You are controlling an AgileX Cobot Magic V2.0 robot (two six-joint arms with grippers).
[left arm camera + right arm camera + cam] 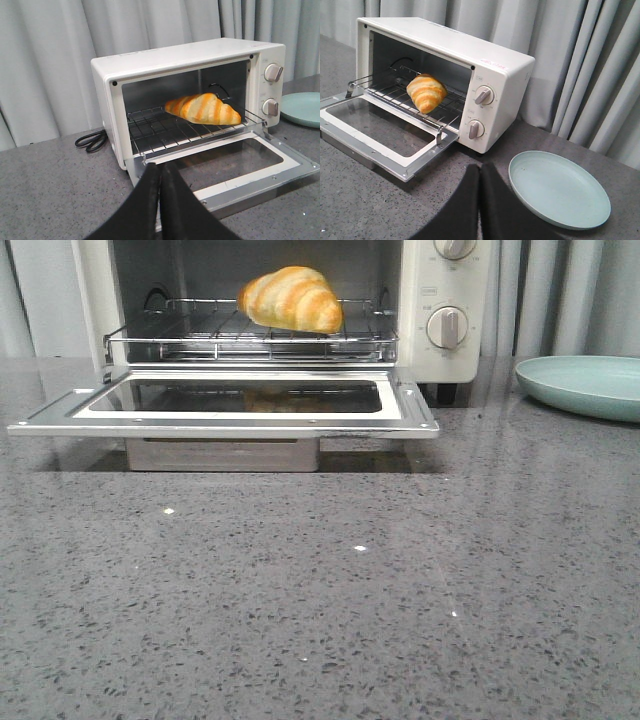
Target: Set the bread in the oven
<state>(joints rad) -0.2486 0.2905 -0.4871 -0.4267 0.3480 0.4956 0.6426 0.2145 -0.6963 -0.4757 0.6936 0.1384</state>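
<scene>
The bread, a golden croissant-shaped roll with pale stripes, lies on the wire rack inside the cream-white oven. It also shows in the left wrist view and the right wrist view. The oven's glass door hangs open and flat. My left gripper is shut and empty, in front of the door's left corner. My right gripper is shut and empty above the counter, between the door and the plate. Neither gripper shows in the front view.
An empty pale green plate lies on the grey speckled counter to the right of the oven; it shows in the right wrist view too. A black power cord lies left of the oven. Grey curtains hang behind.
</scene>
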